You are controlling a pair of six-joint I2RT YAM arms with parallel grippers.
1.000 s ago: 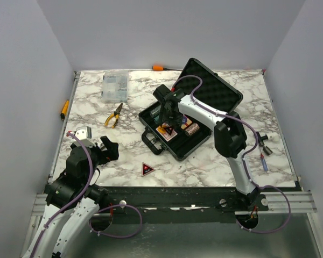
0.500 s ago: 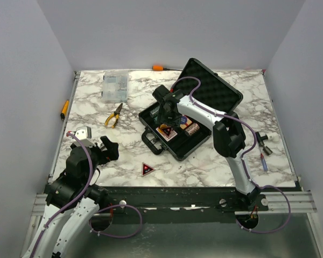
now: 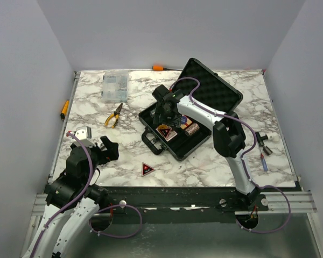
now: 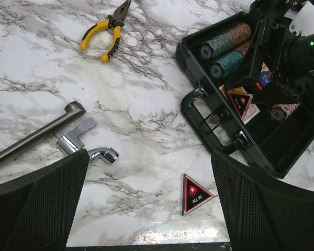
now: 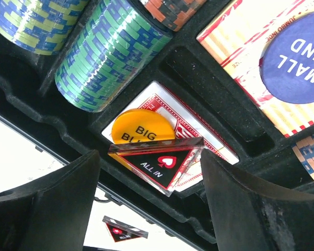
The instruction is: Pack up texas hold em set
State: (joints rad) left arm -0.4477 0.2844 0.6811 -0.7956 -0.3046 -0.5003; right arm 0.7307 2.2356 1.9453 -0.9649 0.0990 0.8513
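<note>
Black briefcase (image 3: 196, 146): open at centre of the overhead view, on the marble table (image 3: 91, 102). Its foam-lined lid (image 3: 211, 86) leans back toward the upper right, and its handle (image 4: 205, 119) is on the lower-left side. Contents, seen from the right wrist: four chip stacks lying on their sides in moulded slots, one green-and-blue stack (image 5: 107, 52), one blue-and-yellow-green stack (image 5: 31, 21), one orange-and-black stack (image 5: 172, 9) and another at the right edge. Below the first three is a red-backed card deck (image 5: 170, 112) with an orange round button (image 5: 141, 128) on it and an "ALL IN" triangle (image 5: 159, 163) tilted against it. At upper right is a striped card box (image 5: 235, 42) carrying a blue round button (image 5: 295, 57). Right gripper (image 5: 149, 157): inside the case, fingers spread to either side of that triangle, with a sliver of gap at the left tip, so no grip. Left gripper (image 4: 150, 157): lower left of the overhead view, fingers wide apart, grasping nothing. Second triangle (image 4: 195, 194): flat on the table outside the case, near the handle. Other stock: yellow-handled pliers (image 4: 107, 34), a clear organiser box (image 3: 114, 86) at upper left, and a metal tool (image 4: 42, 133).
</note>
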